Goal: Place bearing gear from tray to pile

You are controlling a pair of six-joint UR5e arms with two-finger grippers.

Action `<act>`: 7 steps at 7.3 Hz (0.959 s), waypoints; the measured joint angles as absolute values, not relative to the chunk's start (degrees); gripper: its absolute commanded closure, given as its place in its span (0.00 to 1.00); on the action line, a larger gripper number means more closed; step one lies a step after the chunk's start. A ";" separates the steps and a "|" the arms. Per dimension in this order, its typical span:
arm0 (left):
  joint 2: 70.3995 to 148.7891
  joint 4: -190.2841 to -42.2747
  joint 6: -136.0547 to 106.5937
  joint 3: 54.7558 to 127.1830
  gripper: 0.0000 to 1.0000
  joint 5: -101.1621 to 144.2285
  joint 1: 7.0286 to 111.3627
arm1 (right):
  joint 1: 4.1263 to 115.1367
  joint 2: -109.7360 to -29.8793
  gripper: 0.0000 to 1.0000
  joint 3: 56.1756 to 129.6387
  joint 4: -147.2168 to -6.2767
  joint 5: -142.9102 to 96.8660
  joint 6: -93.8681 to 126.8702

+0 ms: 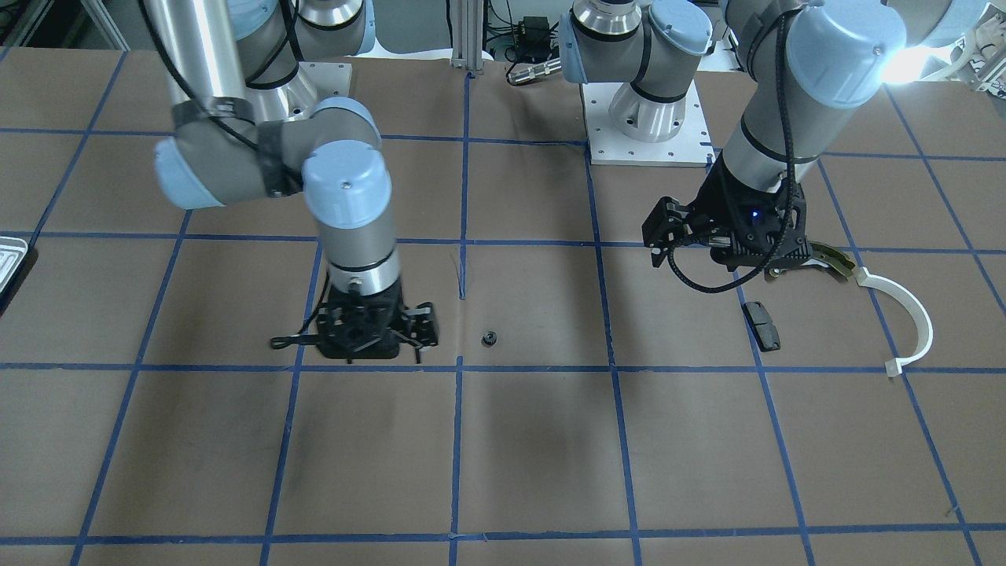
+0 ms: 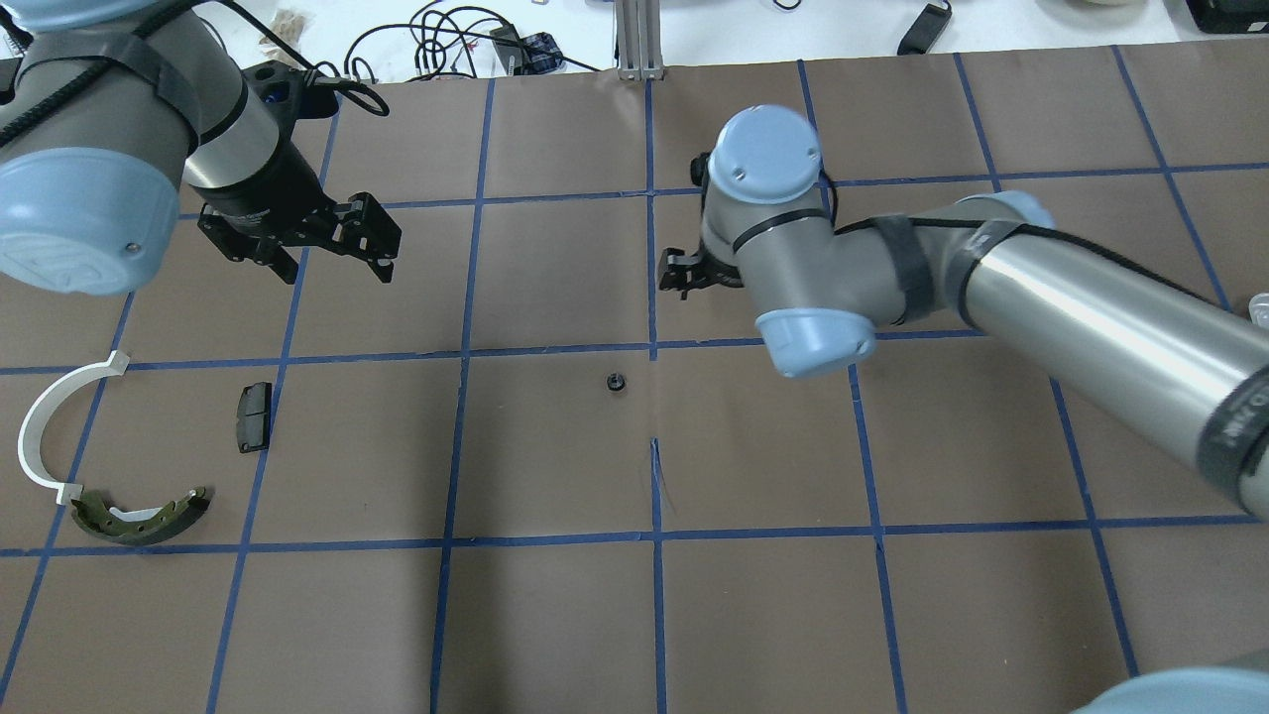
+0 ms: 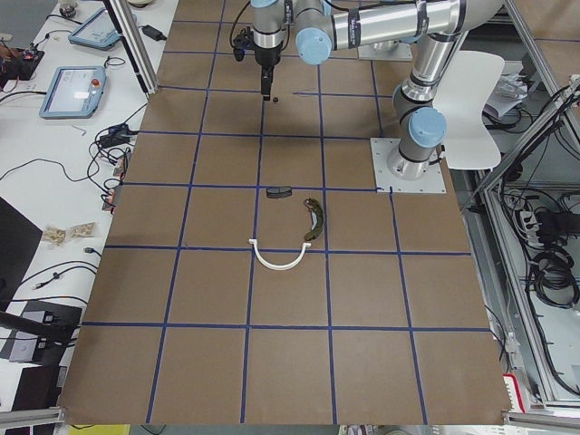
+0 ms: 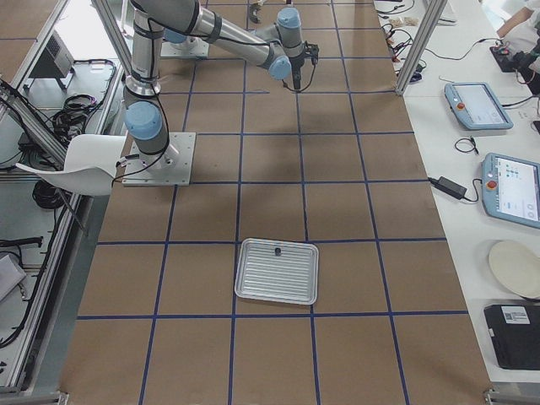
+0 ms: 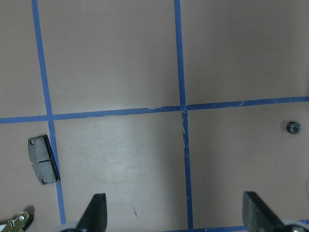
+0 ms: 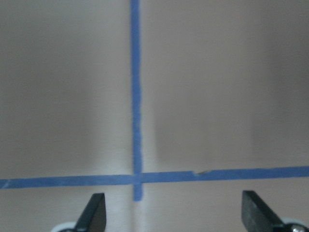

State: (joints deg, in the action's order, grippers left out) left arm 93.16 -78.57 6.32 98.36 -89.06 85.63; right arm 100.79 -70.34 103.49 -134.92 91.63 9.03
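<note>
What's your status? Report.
Left end effector open, empty. Right end effector open, empty. Bearing gear on table centre, short of pile. Nothing blocking.

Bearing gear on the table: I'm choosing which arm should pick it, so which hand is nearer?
Right. The right hand hovers close beside the bearing gear; the left hand is much farther off on the gear's other side.
</note>
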 measured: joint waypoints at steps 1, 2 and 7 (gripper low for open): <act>94.48 -78.48 4.87 98.35 0.00 -88.99 86.94 | 93.81 -72.52 0.00 103.02 -131.89 92.17 -3.40; 96.21 -77.45 3.34 98.36 0.00 -89.11 89.31 | 86.26 -74.13 0.00 102.91 -129.54 92.34 -15.85; 107.82 -65.64 -3.99 98.69 0.00 -88.70 102.91 | 48.49 -75.61 0.02 106.42 -128.22 89.00 -70.84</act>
